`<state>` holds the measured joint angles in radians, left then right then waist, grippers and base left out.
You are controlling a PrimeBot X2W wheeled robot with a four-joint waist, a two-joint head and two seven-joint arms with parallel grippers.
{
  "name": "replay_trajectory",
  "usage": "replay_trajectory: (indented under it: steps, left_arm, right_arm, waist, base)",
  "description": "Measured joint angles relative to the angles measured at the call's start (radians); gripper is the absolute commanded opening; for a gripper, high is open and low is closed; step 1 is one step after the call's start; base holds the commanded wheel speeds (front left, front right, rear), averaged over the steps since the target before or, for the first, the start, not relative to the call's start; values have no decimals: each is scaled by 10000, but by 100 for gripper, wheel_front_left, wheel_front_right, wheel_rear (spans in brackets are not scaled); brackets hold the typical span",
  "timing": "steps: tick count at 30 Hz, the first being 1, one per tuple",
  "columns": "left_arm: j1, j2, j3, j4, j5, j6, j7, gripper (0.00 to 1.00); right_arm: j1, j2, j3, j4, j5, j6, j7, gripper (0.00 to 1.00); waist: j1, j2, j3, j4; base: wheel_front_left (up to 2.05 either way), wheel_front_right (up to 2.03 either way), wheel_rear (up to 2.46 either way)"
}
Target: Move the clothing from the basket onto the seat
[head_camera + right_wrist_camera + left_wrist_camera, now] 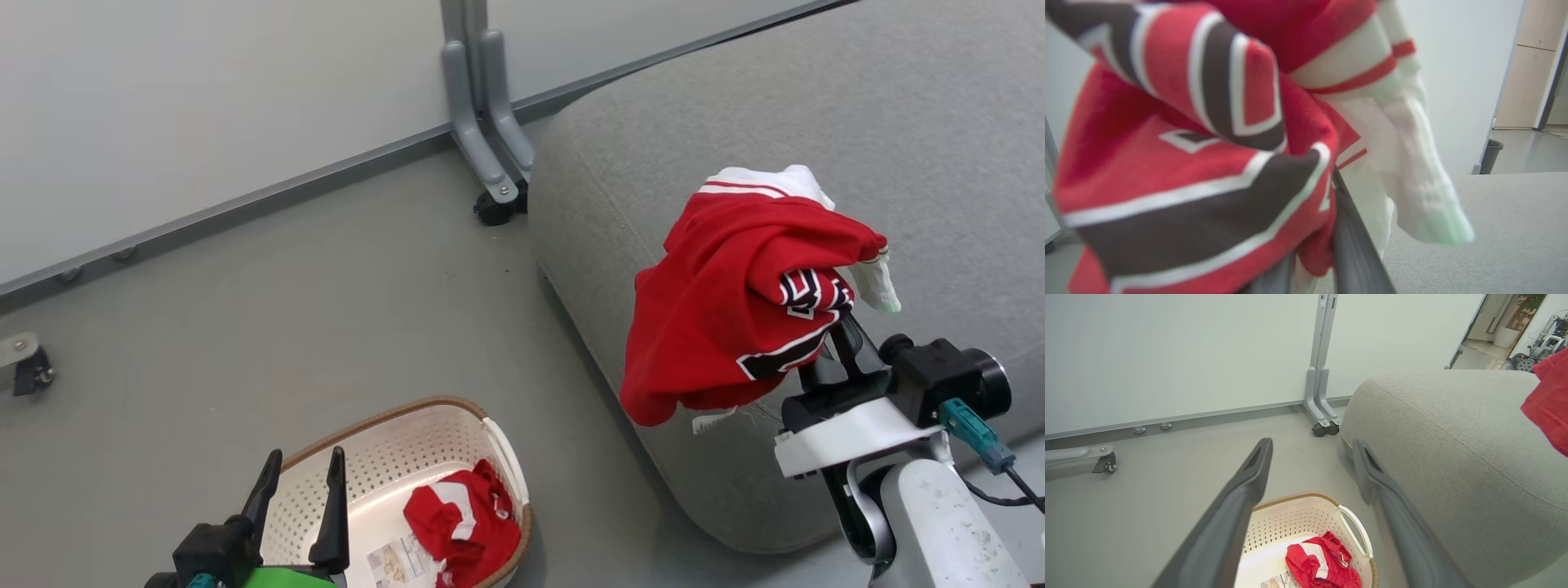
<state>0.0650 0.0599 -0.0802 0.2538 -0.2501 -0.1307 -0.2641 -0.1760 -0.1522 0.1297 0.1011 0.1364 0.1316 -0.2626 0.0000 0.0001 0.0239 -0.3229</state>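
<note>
Reds, whites and greys before me

The lettered garment (718, 310) is red with white panels, thin red stripes and black letters edged in white; the other garment (465, 523) is red with a white patch — its basket (392, 465) cream-white, dotted with holes, brown-rimmed. The seat (898, 122) is plain grey, my left gripper (304, 452) dark.

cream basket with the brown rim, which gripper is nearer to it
Left. The left gripper hangs open above the cream perforated plastic basket; the right gripper is over the grey fabric seat, shut on a red lettered garment.
</note>
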Motion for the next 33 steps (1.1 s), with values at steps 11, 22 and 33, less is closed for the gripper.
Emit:
replay_trajectory:
  steps: [11, 22, 33]
  left_arm:
    - [-639, 190, -560, 67, -33, 0, -2, 100]
    - [-919, 479, -1024, 201, -121, 0, -2, 100]
    - [-910, 926, -1266, -380, -42, 0, -2, 100]
  right_arm:
    - [702, 184, -1287, -416, -48, -2, 0, 0]
    - [1059, 502, -1827, -742, -167, -2, 0, 0]
    - [-472, -219, -2130, -823, -322, -2, 0, 0]
  waist:
    - [0, 0, 408, -1597]
    - [0, 0, 996, -2050]
    - [0, 0, 1528, -2053]
  base:
    - [0, 0, 0]
    - [0, 0, 0]
    - [0, 0, 0]
